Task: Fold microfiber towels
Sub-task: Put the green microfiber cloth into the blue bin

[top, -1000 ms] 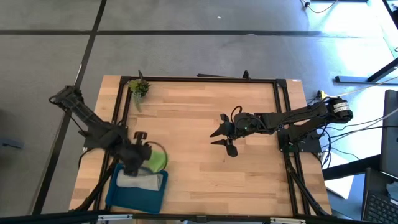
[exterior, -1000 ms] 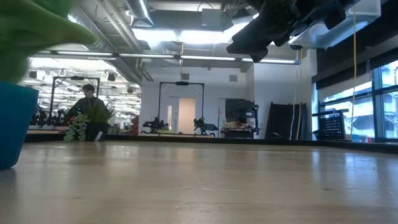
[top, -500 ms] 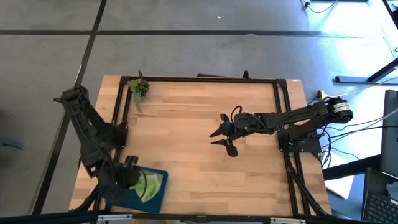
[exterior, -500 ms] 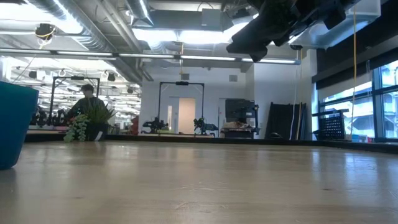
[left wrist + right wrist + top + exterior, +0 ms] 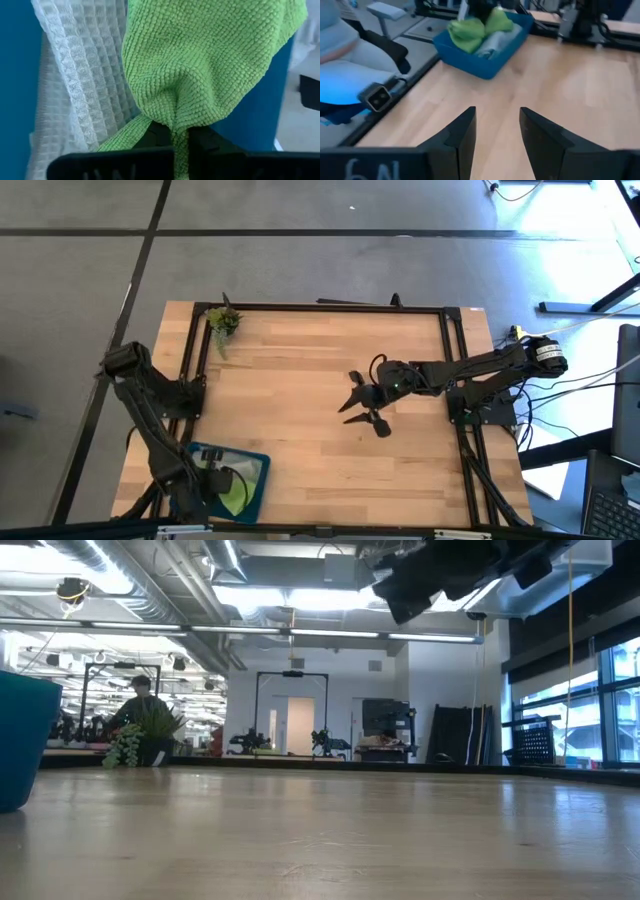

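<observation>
Left gripper [image 5: 181,142] is pinching a bunched fold of the lime green towel [image 5: 210,60], fingers pressed together, inside the blue tray [image 5: 255,462] at the table's near-left corner. Judgement: opening the fingers to release the cloth there in the tray is advisable. Grey towel [image 5: 85,80] is lying beside it in the tray. Right gripper [image 5: 362,406] is hovering mid-table, fingers spread, empty.

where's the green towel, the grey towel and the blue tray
green towel [image 5: 210,65], left wrist view, on its bunched middle
grey towel [image 5: 85,75], left wrist view, on its waffle weave
blue tray [image 5: 250,461], high view, on its far rim
</observation>
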